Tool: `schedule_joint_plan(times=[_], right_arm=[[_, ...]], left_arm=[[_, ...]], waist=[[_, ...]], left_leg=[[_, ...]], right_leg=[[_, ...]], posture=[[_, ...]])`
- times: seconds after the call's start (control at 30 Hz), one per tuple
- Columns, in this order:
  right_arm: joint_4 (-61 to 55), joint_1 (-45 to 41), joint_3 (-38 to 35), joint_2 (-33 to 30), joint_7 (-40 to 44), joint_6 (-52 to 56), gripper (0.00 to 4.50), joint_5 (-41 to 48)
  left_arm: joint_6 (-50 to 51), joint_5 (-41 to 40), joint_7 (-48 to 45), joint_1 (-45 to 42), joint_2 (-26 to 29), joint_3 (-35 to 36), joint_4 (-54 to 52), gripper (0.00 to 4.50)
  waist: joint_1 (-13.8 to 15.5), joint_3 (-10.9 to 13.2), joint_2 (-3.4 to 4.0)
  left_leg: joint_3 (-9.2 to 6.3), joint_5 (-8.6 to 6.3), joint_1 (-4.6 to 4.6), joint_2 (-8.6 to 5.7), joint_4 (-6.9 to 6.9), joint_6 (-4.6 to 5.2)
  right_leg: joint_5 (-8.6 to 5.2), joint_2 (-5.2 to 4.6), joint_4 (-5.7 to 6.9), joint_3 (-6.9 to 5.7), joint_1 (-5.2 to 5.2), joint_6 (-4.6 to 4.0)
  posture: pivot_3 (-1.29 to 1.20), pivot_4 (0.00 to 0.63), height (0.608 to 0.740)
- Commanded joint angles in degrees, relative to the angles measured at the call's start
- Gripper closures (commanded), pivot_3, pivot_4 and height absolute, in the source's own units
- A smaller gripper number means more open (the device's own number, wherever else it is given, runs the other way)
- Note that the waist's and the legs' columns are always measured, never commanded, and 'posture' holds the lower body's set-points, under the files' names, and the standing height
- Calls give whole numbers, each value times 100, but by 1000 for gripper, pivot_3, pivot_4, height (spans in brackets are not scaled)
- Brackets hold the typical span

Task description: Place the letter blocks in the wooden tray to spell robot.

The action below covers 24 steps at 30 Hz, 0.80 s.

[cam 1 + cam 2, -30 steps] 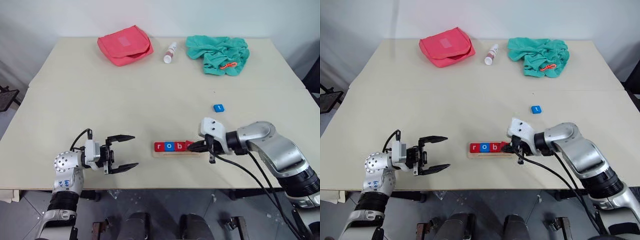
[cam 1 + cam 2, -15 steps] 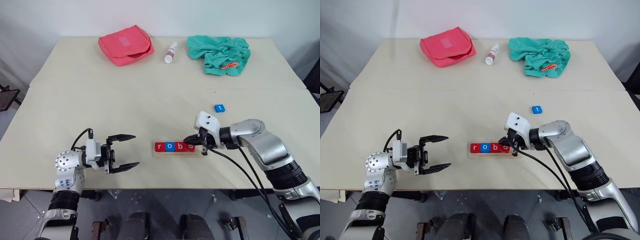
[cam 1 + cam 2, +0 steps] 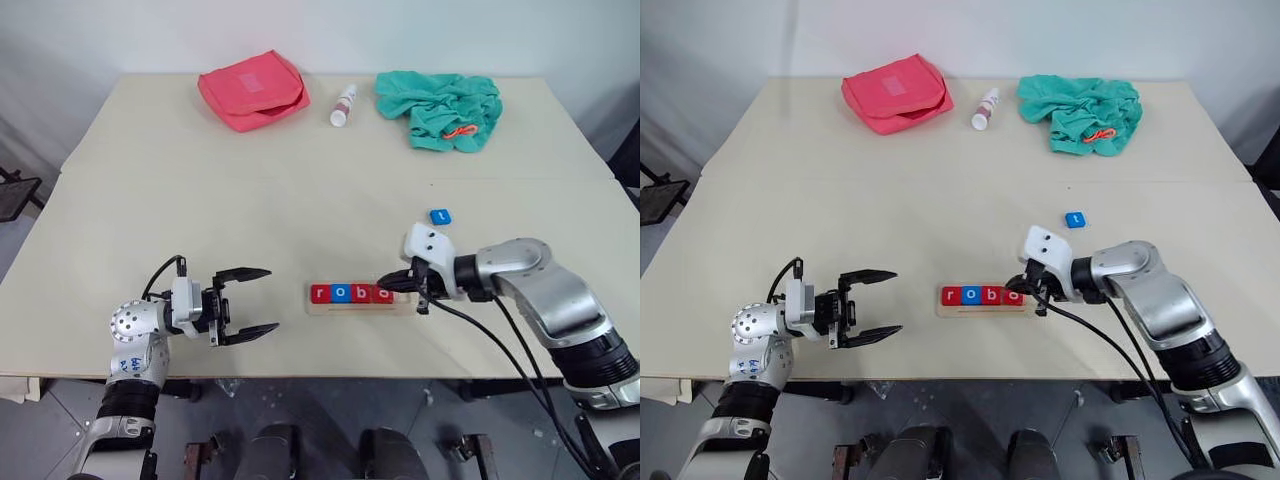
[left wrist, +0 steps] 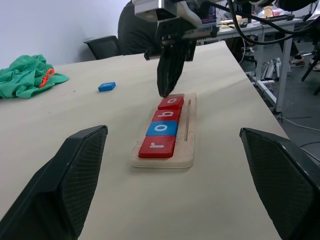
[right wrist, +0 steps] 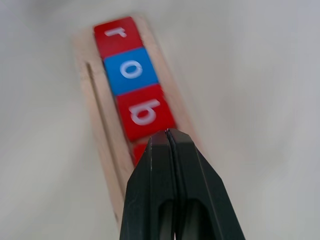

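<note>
Over the wooden tray [image 3: 360,305], right claw [image 3: 385,286] shut, empty.

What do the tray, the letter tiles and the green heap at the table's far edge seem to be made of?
The wooden tray: pale unfinished-looking wood, matte, with rounded corners and a cut groove. The letter blocks: smooth painted or plastic tiles, red and blue with white letters; which, the look leaves open. The green heap: soft cloth, crumpled into folds, with an orange bit on it.
</note>
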Motion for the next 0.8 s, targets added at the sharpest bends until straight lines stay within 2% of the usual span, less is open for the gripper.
schedule_joint_plan(times=[0.03, 0.23, 0.8], right_arm=[[-86, 266, -290, -244, -50, -42, 4467, 5], [50, 457, -271, -309, -113, -137, 4467, -69], [379, 221, -67, 156, -262, -290, 4467, -148]], left_arm=[[-101, -10, -14, -77, -13, 23, 2, 0], [-112, -12, -37, -109, -17, 14, 50, 0], [-121, -13, 0, -33, 29, 51, -48, 0]], waist=[[2, 0, -1], [-25, 0, -1], [-20, 0, -1]], left_leg=[[0, 0, 0, -1, 0, 0], [8, 0, 1, 4, -1, 0], [7, 0, 1, 2, 0, 0]], right_leg=[[0, 0, 0, 0, 1, 0], [0, 2, -1, 0, 0, 0], [0, 0, -2, 0, 0, 0]], posture=[[0, 150, 740], [0, 150, 740], [0, 150, 740]])
